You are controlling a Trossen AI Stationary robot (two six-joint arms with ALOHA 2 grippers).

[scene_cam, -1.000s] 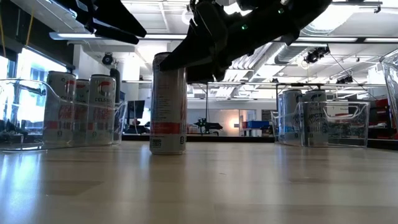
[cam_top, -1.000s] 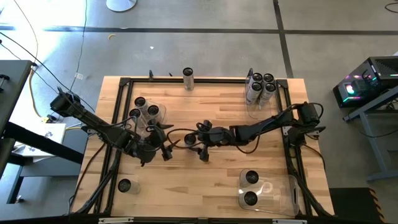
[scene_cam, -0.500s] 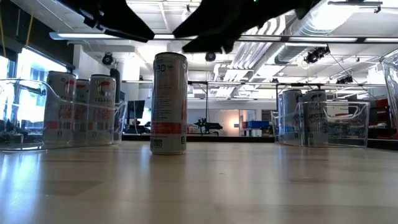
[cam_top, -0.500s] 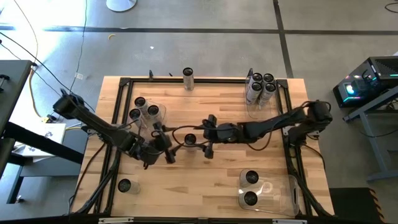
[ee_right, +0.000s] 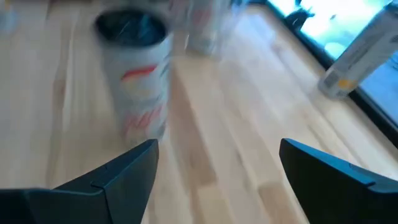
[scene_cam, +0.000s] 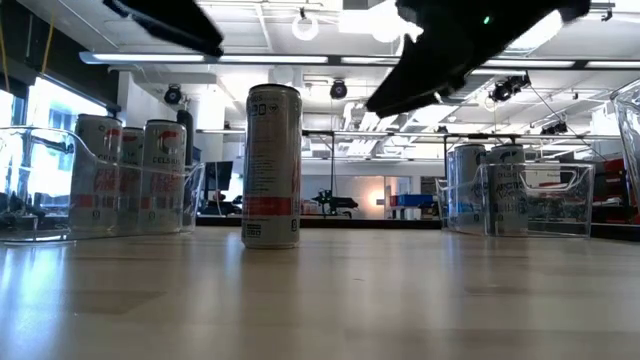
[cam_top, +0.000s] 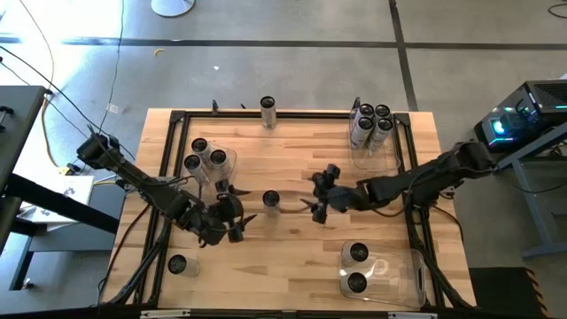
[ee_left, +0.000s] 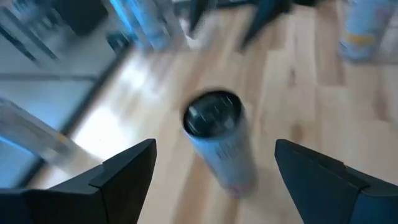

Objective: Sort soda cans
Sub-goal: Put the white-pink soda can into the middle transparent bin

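Observation:
One soda can [cam_top: 271,200] [scene_cam: 272,165] stands upright on its base in the middle of the wooden table. It shows ahead of the fingers in the left wrist view [ee_left: 217,137] and in the right wrist view [ee_right: 137,74]. My left gripper [cam_top: 241,206] hangs open just left of it. My right gripper [cam_top: 315,195] hangs open to its right, a short way off. Neither touches the can. Other soda cans stand in clear bins and singly on the table.
A clear bin [cam_top: 229,165] at the far left holds three cans, a bin [cam_top: 356,152] at the far right holds several, and a bin [cam_top: 390,270] at the near right holds two. Single cans stand at the far edge [cam_top: 267,111] and the near left [cam_top: 178,264].
My right gripper has drawn back from the middle can toward the table's right edge and risen a little, open all the while. The can has stayed upright where it was.

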